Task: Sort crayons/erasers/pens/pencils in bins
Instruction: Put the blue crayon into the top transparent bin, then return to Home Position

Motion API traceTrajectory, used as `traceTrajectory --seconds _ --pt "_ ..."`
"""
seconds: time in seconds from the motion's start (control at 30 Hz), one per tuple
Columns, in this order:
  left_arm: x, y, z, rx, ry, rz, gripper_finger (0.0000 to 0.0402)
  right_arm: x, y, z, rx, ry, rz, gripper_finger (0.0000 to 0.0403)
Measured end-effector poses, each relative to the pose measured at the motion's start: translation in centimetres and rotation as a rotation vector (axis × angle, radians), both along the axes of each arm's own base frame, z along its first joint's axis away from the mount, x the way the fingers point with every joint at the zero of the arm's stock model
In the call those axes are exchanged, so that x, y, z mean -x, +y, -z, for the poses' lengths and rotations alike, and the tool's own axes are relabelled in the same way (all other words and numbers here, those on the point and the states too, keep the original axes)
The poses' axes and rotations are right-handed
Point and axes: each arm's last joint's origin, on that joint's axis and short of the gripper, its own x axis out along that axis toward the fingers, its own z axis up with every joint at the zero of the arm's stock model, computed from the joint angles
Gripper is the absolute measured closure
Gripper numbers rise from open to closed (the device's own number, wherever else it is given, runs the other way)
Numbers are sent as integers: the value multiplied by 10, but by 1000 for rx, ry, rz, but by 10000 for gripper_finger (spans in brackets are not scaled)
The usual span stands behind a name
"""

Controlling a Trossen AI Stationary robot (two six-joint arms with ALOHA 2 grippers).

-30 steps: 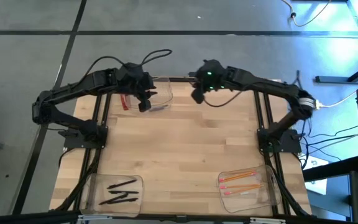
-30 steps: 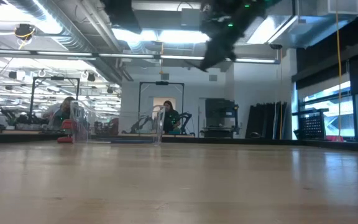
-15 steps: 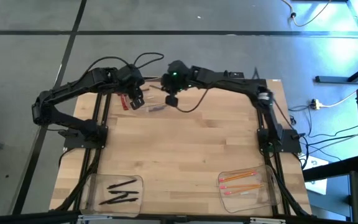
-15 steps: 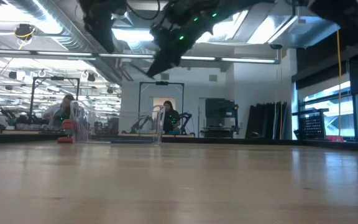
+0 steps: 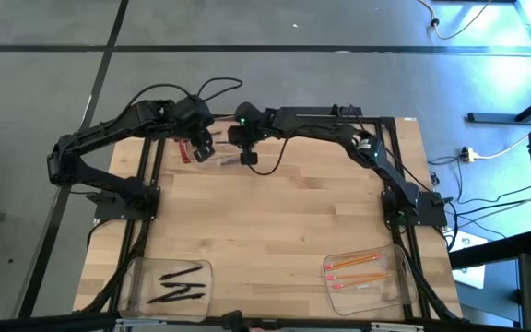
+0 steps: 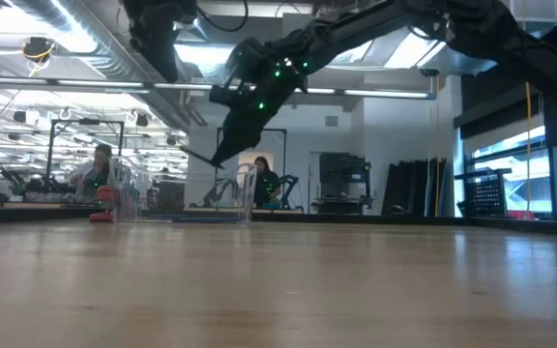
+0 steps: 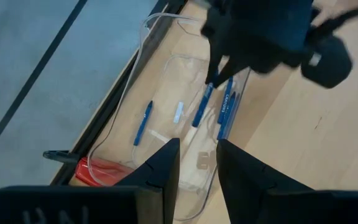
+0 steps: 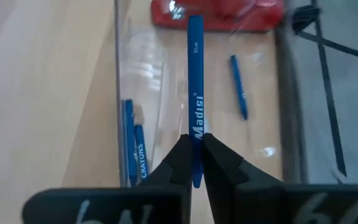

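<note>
Right hand (image 8: 194, 163) pinches a slim blue crayon (image 8: 195, 93) printed "Madisi" above the clear bin (image 8: 166, 74), where shorter blue crayons (image 8: 135, 149) lie; left hand (image 7: 197, 163) hovers nearby, parted.

A pale butcher-block wooden surface (image 5: 284, 221) stands on a grey concrete floor (image 5: 247, 23) crossed by dark seam lines. Beyond it lies a large open workshop with long fluorescent ceiling lights (image 6: 85, 85) and exposed silver ducting (image 6: 124, 39). Tall windows (image 6: 511, 174) line the right wall, and two seated people (image 6: 262, 180) work at distant benches.
</note>
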Motion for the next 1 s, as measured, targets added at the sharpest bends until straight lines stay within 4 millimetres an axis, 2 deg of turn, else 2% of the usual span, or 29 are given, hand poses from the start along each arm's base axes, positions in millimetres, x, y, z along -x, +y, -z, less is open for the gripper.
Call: traceTrajectory --seconds 0.1,0.33,0.73,0.87,1.0 --pt "0 0 0 0 0 0 305 -2 0 8 19 22 -28 374" --pt "0 0 0 2 -3 -4 305 -4 -1 6 38 -10 -23 368" --pt "0 0 0 2 -3 -5 305 -5 -2 5 43 -26 -20 300" --pt "0 0 0 2 -3 -5 305 -5 -2 5 43 -25 -19 288" --pt "0 -1 0 4 -2 -1 305 2 2 -13 123 5 66 298"
